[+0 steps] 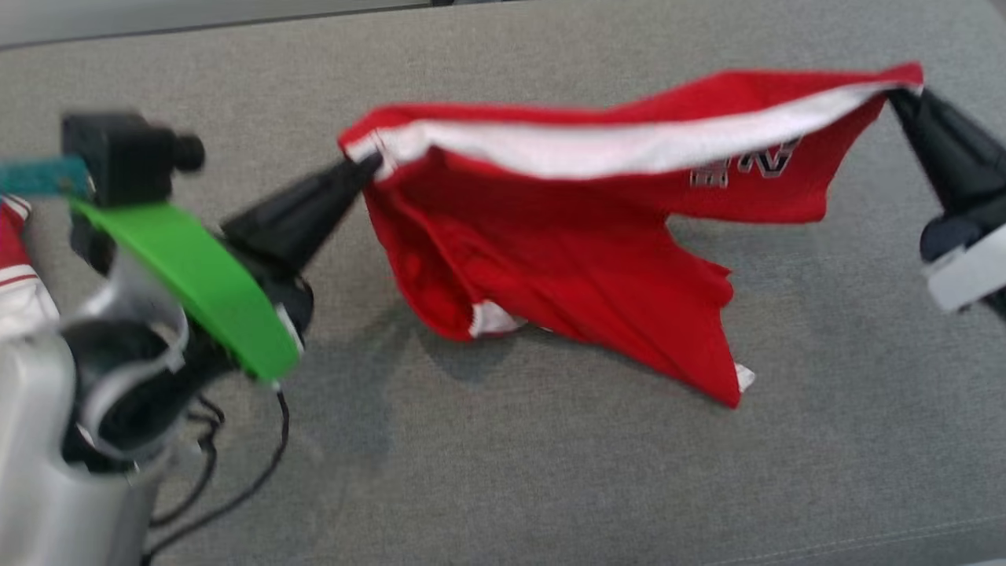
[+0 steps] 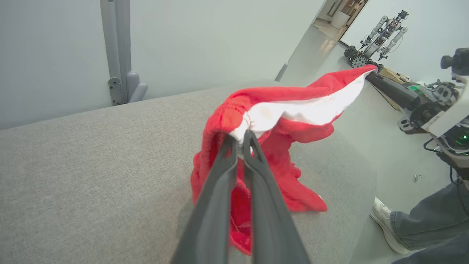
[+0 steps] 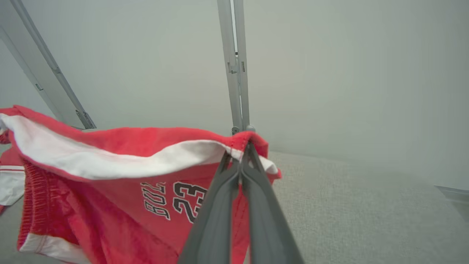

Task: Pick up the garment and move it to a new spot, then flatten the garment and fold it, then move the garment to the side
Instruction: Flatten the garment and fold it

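Jaws on both arms are clamped shut on the red shorts (image 1: 566,259), the left jaws at the waistband end of the white side stripe and the right jaws at its leg-hem end, so the cloth hangs stretched between and below them, the other hem near the grey cushion (image 1: 786,472). This looks like step 1, the lift and carry. Next, both pairs should travel together with the white side stripe taut, then lower the legs flat.

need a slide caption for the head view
Left end effector and right end effector hold a red garment stretched between them over a grey surface
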